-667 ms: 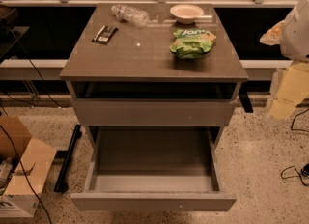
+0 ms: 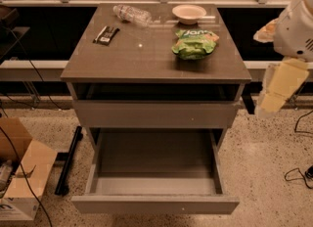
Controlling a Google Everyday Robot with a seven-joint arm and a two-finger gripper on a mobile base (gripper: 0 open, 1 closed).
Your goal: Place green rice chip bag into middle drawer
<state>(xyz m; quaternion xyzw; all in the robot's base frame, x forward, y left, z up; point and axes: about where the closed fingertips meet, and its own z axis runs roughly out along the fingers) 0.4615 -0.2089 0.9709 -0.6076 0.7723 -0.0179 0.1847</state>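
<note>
White arm (image 2: 296,23) nudged slightly left; crinkly bright-green rice chip bag (image 2: 194,44) unmoved on the brown cabinet top (image 2: 137,59), right side. Wide grey middle drawer (image 2: 155,204) pulled out. Gripper (image 2: 275,90) hangs right of the cabinet, fingers apart.

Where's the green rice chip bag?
The bag lies right of centre on the cabinet top, near the white bowl; the gripper hangs beyond its right edge.

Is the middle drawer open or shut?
Shut: the middle drawer is pulled out, tray exposed. The tool hangs right of the cabinet.
</note>
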